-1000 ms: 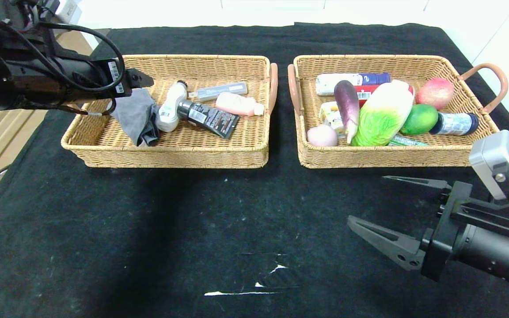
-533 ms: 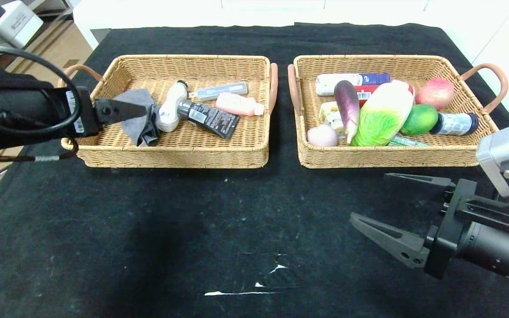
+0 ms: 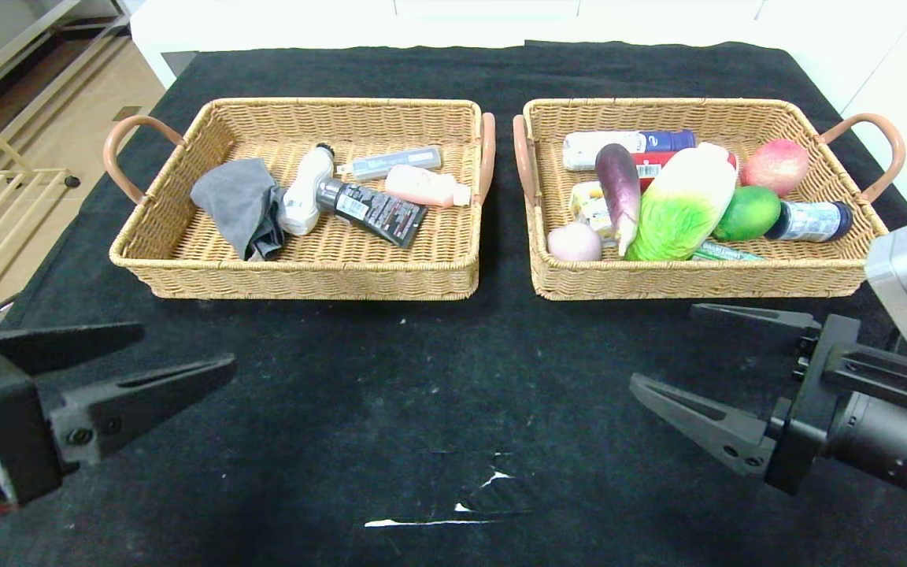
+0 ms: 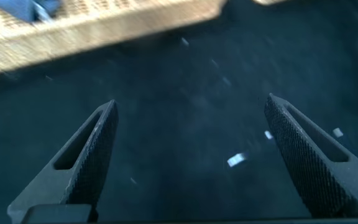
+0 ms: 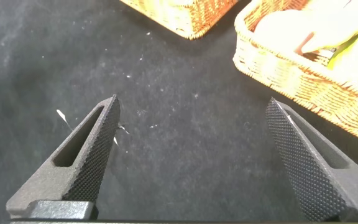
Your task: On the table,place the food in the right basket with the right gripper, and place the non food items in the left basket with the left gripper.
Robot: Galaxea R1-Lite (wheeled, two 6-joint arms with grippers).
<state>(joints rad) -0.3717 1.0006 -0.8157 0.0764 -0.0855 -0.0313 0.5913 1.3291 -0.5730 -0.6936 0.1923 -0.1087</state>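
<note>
Sorting looks finished: both the left gripper (image 3: 178, 353) at lower left and the right gripper (image 3: 662, 354) at lower right hover spread and empty, with the left basket (image 3: 304, 276) holding toiletries and the right basket (image 3: 690, 279) mostly food, so nothing loose calls for a pick.

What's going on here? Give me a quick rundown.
A two-armed robot is sorting items into two wicker baskets. Nothing is held right now: the left gripper and right gripper both hover open over the black table in front of the baskets. The left basket holds a grey cloth, bottles and tubes. The right basket holds an eggplant, cabbage, fruit and some bottles. No loose items show on the table.
</note>
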